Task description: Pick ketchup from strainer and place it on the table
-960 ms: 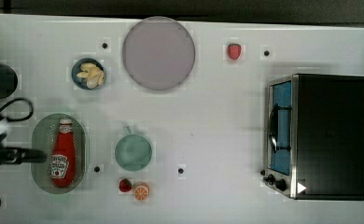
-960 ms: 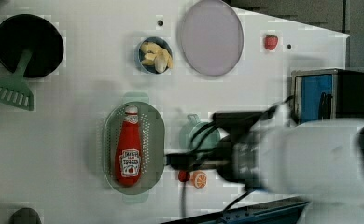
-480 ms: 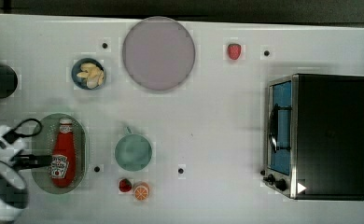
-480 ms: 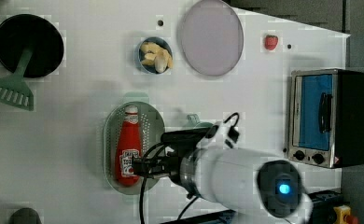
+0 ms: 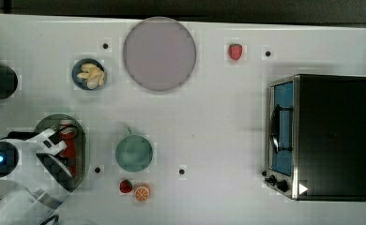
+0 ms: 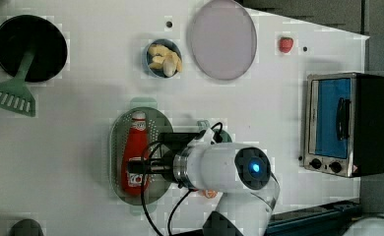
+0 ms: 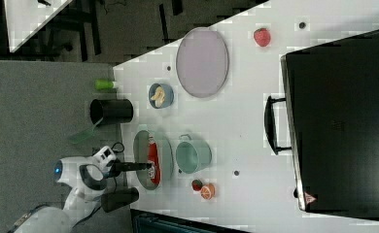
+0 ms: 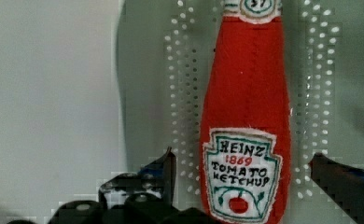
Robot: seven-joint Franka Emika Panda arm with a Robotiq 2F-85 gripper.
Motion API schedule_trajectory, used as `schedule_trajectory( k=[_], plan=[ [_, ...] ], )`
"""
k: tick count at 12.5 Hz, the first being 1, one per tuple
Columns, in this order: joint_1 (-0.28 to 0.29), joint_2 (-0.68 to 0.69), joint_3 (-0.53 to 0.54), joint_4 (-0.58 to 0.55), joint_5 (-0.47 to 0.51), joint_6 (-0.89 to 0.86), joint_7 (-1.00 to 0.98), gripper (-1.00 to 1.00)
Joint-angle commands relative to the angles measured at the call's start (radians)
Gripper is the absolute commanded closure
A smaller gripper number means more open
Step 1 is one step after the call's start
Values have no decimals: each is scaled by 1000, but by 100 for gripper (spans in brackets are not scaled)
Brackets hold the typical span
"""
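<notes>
Gripper [image 8: 241, 175] spread wide, straddling ketchup [image 8: 245, 121] in strainer [image 8: 147, 93].

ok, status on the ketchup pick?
Gripper open, jaws either side of the ketchup, no grip yet. Bottle lying flat in the strainer. Nothing in the way.

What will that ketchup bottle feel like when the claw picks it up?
The ketchup has stitched lettering and fuzzy edges, so it is probably a soft, light fabric toy that squashes a little. Lying flat in the strainer, it seems unlikely to roll. The open gripper straddles it.
</notes>
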Motion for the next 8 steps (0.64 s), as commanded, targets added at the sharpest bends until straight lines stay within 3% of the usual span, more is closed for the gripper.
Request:
schedule_trajectory(
  k=[1, 8],
  plan=[
    [6, 27, -14, 7, -31, 17, 107, -100],
    [56, 134, -88, 11, -68, 125, 108, -100]
  ],
)
